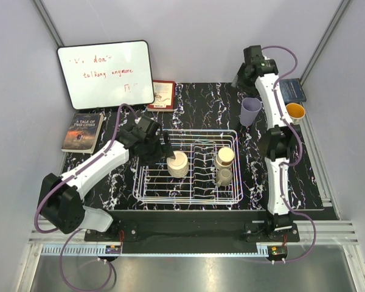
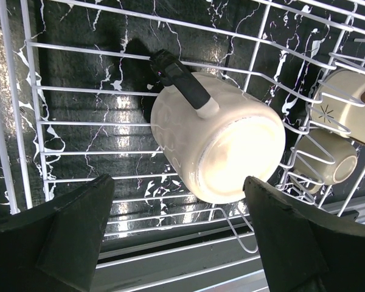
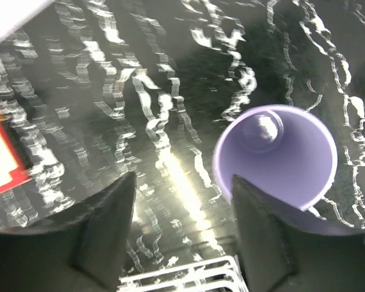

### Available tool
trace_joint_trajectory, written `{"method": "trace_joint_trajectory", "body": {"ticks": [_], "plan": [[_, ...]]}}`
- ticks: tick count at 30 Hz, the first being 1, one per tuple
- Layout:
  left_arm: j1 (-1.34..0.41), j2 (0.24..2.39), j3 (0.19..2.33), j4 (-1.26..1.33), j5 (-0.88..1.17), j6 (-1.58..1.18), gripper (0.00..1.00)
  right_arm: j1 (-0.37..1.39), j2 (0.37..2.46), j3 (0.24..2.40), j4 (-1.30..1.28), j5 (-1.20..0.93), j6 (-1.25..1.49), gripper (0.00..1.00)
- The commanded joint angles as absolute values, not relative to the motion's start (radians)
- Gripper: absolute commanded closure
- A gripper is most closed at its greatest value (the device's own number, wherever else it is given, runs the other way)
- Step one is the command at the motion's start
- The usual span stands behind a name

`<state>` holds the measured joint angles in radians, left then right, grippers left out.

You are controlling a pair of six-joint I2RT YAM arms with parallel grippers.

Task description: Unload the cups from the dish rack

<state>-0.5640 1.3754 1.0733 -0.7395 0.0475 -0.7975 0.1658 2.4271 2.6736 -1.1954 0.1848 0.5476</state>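
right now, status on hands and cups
Left hand open, lined up on cream cup in dish rack. Right hand open, lavender cup upright on table beside it. Two more cups racked.

1. We see our left arm (image 1: 103,161) as glossy white, rounded link shells joined by bulky black motor housings.
2. Our right arm (image 1: 278,182) is built the same way, with white links between black joint blocks.
3. A thin lavender cable (image 1: 117,128) loops beside the left arm's links, and a matching lavender cable (image 1: 280,47) arcs by the right arm's wrist.
4. Our left gripper (image 2: 176,182) has two matte black, wedge-shaped fingers (image 2: 55,237) with flat, chamfered faces.
5. Our right gripper (image 3: 184,179) shows broad dark grey fingers (image 3: 103,231) with softly rounded edges.
6. Each arm rises from a black base plate (image 1: 271,230).
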Motion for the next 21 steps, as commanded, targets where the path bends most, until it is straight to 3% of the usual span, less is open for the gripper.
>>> {"method": "trace_joint_trajectory", "body": {"ticks": [1, 5, 8, 9, 10, 12, 13, 15, 18, 21], "plan": [[-0.571, 1.353, 1.100, -0.716, 0.029, -0.787, 0.08, 0.199, 2.266, 2.644, -1.155, 0.127, 0.500, 0.23], [-0.571, 1.364, 1.100, -0.715, 0.028, -0.781, 0.09, 0.235, 2.064, 2.433, -1.132, 0.133, 0.457, 0.19], [-0.571, 1.358, 1.097, -0.715, 0.008, -0.772, 0.09, 0.284, 1.882, 2.179, -1.060, 0.176, 0.436, 0.26], [-0.572, 1.358, 1.097, -0.715, 0.003, -0.767, 0.09, 0.293, 1.829, 2.108, -1.033, 0.189, 0.434, 0.43], [-0.572, 1.358, 1.098, -0.713, 0.002, -0.761, 0.09, 0.310, 1.778, 1.962, -1.002, 0.201, 0.446, 0.53], [-0.574, 1.364, 1.103, -0.713, -0.032, -0.753, 0.09, 0.314, 1.622, 1.818, -0.921, 0.205, 0.469, 0.89], [-0.575, 1.365, 1.111, -0.712, -0.035, -0.746, 0.09, 0.314, 1.574, 1.701, -0.902, 0.210, 0.485, 1.00], [-0.586, 1.367, 1.117, -0.710, -0.046, -0.727, 0.09, 0.314, 1.445, 1.607, -0.867, 0.187, 0.479, 1.00], [-0.624, 1.364, 1.132, -0.696, -0.096, -0.689, 0.08, 0.318, 1.292, 1.467, -0.842, 0.123, 0.466, 0.91], [-0.673, 1.377, 1.160, -0.692, -0.144, -0.641, 0.06, 0.318, 1.152, 1.359, -0.821, 0.025, 0.453, 0.64]]}}
